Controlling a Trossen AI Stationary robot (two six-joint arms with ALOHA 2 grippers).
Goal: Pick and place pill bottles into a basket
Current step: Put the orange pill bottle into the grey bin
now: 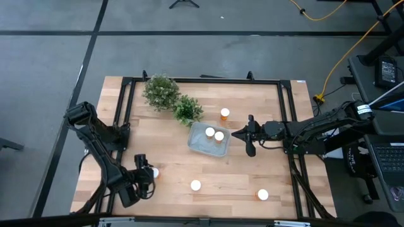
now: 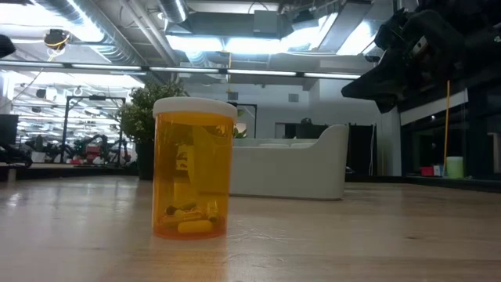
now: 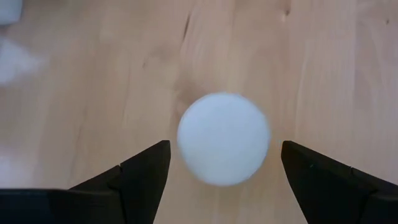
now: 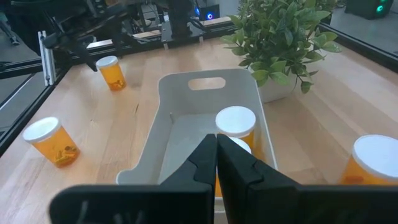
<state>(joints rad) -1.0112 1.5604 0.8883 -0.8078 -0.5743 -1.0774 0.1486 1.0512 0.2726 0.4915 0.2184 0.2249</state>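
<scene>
1. Six pill bottles show in the high view: two in the basket (image 1: 208, 140), four on the worktop (image 1: 252, 107).
2. The loose ones: one (image 1: 225, 113) just beyond the basket, one (image 1: 196, 185) near the front edge, one (image 1: 262, 195) at front right, one (image 1: 153, 172) at the left gripper (image 1: 146, 178).
3. Two potted plants (image 1: 161, 90) stand near the basket.
4. Only the left wrist view shows the left gripper spread wide, a white cap (image 3: 224, 147) between its fingers (image 3: 146, 177), apparently untouched.
5. The right gripper (image 4: 216, 163), closed and empty, hangs by the basket's right side.
6. The low and right wrist views show pills inside a bottle (image 2: 192, 168).
</scene>
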